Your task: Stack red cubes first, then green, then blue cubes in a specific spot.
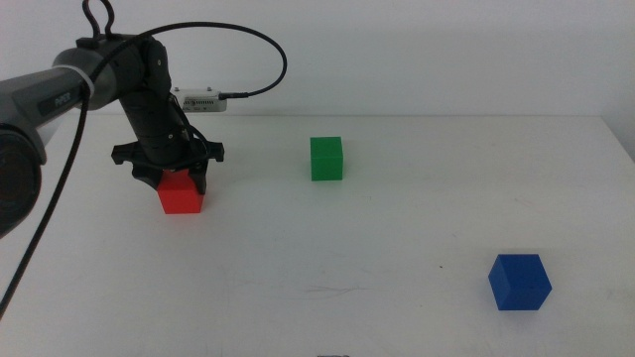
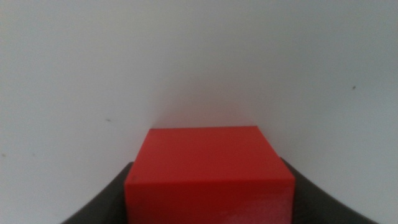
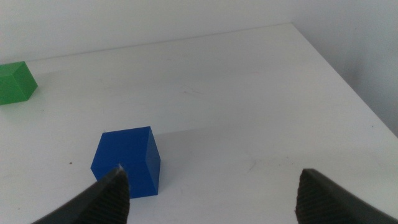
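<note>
My left gripper (image 1: 177,177) clamps the red cube (image 1: 182,192) on the white table (image 1: 397,258), left of the green cube (image 1: 326,159). My right gripper (image 3: 211,193) hangs open above the table, well back from the blue cube (image 3: 127,160), near the table's right front.

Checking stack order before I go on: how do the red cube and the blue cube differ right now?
The red cube sits between the left hand's jaws at the table's left; the blue cube lies free near the front right. The right hand is open away from the blue cube, not around it. Red sits square to the camera, blue turned. Both look the same size, unstacked.
</note>
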Controlling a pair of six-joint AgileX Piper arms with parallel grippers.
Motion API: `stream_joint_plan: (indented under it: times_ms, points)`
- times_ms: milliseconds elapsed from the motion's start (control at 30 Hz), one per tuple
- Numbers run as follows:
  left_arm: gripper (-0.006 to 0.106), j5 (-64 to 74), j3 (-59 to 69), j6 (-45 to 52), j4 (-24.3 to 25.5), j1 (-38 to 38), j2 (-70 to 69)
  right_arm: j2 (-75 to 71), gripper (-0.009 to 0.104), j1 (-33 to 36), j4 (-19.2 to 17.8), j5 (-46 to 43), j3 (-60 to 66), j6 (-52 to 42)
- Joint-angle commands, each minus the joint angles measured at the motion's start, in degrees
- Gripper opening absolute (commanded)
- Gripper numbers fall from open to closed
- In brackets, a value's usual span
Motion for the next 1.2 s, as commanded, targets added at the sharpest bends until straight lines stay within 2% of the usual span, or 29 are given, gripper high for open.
stream_joint_plan:
  times_ms: [0, 200, 600, 967, 1167]
  points:
    - [0.013, 0.92, -1.66, -1.11, -1.9, -0.22, -4.57, -1.31, 0.071, -0.33, -0.63, -4.34, -1.04, -0.61]
    - [-0.001, 4.22, -1.66, -4.56, -2.05, -1.05, -7.98, -1.31, 0.071, -0.33, -0.63, -4.34, -1.04, -0.61]
    - [-0.001, 11.44, -1.4, -14.97, 5.92, -9.82, -14.13, -1.31, 0.071, -0.33, -0.68, -4.34, -1.04, -0.61]
    - [-0.001, 6.18, 15.83, -23.61, 5.94, -15.52, -25.72, -1.31, 0.071, -0.33, -0.63, -4.34, -1.04, -0.61]
    - [-0.001, 6.69, 17.72, -27.86, 8.39, -20.81, -27.17, -1.31, 0.071, -0.33, -0.63, -4.34, -1.04, -0.61]
